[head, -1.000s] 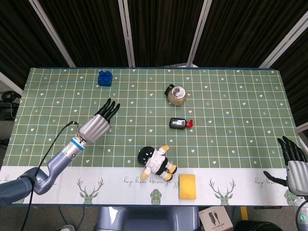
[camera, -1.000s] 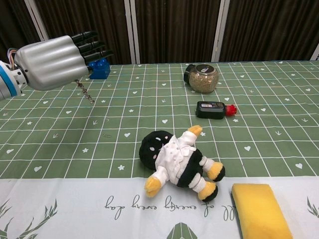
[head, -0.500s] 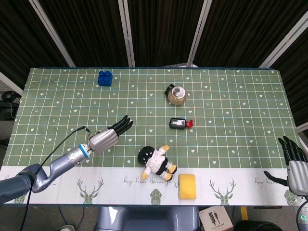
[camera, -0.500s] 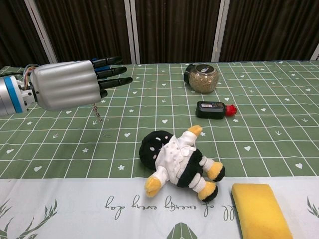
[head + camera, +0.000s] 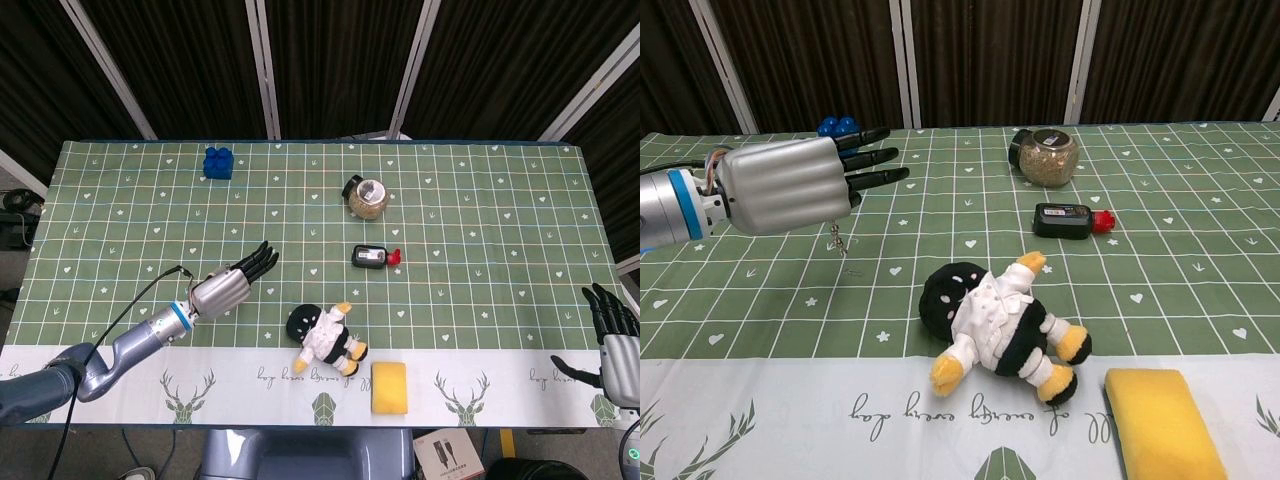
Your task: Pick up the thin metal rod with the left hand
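The thin metal rod (image 5: 838,240) shows only in the chest view, as a short twisted length slanting down from under my left hand (image 5: 785,185). It hangs clear of the green cloth and travels with the hand, so the hand holds it from below. The grip itself is hidden by the palm, and the fingers on top lie stretched out. In the head view the left hand (image 5: 228,285) hovers over the front left of the table, left of the plush. My right hand (image 5: 615,335) sits off the table's front right corner, fingers spread, holding nothing.
A penguin plush (image 5: 995,320) lies just right of the left hand, with a yellow sponge (image 5: 1162,425) at the front edge. Further back are a black bottle with a red cap (image 5: 1070,219), a grain jar (image 5: 1047,156) and a blue block (image 5: 217,161).
My left hand has moved toward the front of the table and to the right, carrying the rod along beneath it. The right hand has barely moved at the frame's edge.
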Motion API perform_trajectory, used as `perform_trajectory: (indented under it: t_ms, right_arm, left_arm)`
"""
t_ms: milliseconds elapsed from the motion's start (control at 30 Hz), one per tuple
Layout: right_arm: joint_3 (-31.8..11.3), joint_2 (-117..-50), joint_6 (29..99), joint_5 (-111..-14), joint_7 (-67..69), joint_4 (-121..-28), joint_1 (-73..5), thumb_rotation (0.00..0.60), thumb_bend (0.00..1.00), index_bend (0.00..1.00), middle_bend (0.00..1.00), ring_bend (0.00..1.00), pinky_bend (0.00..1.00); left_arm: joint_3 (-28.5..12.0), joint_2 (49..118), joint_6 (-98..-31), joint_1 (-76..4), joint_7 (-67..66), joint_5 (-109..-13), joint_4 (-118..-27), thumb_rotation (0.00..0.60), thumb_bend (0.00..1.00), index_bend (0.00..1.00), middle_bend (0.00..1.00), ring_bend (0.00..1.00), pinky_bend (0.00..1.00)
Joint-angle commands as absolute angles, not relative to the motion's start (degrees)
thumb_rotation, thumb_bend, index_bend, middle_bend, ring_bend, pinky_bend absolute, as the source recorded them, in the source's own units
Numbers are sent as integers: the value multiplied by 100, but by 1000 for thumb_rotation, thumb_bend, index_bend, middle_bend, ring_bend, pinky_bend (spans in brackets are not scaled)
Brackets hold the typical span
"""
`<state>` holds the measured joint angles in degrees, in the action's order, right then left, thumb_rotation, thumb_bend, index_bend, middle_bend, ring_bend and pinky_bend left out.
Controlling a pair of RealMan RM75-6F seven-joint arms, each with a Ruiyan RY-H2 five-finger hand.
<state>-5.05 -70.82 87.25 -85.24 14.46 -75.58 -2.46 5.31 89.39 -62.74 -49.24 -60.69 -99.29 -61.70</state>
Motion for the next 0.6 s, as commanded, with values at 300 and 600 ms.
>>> perform_trajectory:
  t_ms: [300, 600]
  right_arm:
    - [-506, -7076, 8760, -8546, 1443, -7538, -237, 600, 42, 64, 0, 0, 116]
    - [-516, -7076, 8764, -8535, 1462, -7507, -232, 600, 42, 64, 0, 0, 116]
  left_arm:
    - [463, 9170, -6181, -4807, -5919, -9955, -5890, 600, 587, 597, 0, 0, 0]
    - [391, 9219, -6165, -4767, -5844, -9991, -5752, 600, 588, 599, 0, 0, 0]
